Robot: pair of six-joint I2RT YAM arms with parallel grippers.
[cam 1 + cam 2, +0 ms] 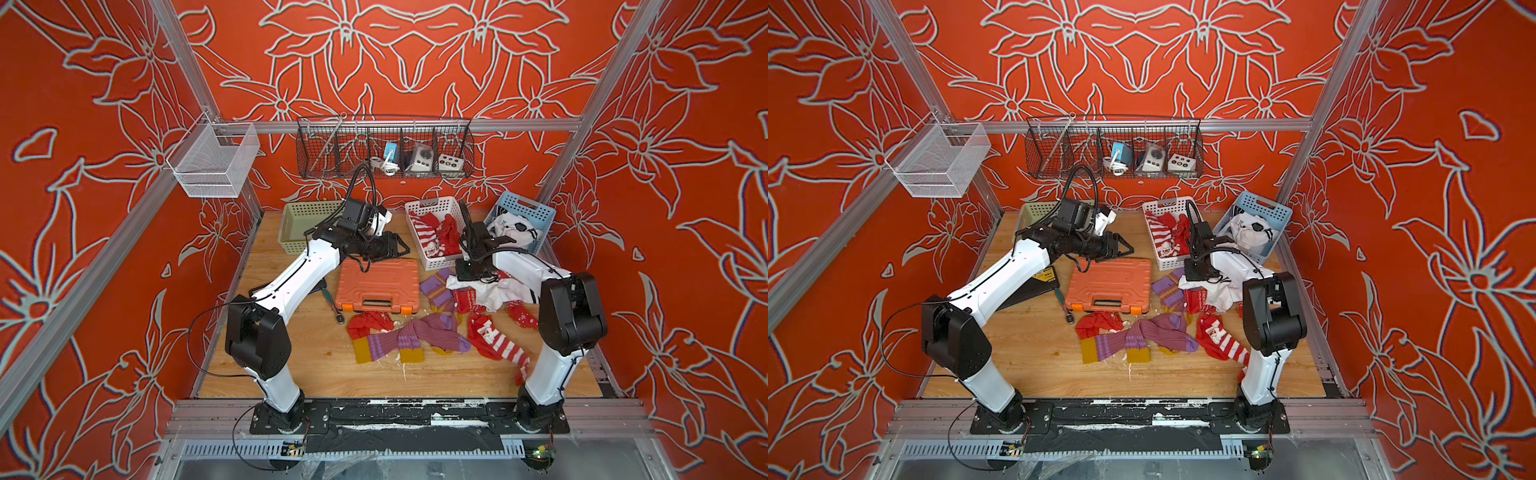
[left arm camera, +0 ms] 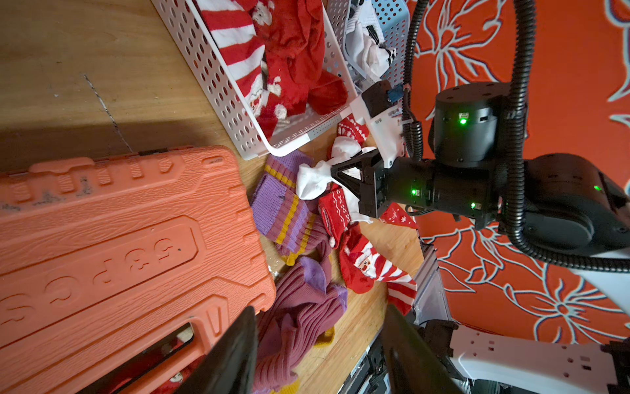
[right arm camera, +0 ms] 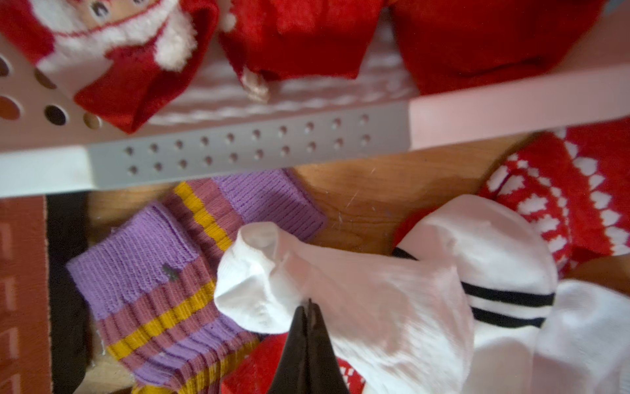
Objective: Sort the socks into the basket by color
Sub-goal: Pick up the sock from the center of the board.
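Only wrist-cam, R pincer (image 3: 308,305) nips white sock (image 3: 375,296)

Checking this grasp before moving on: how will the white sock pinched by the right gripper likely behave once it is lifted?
Probably floppy: the white sock bunches into folds at the shut right gripper, so it should dangle. It is likely light, being thin knit. It lies partly over a red sock, so it may drag that along.

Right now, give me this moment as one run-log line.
right end effector: shut on white sock; left end effector: open, empty; purple socks: on table
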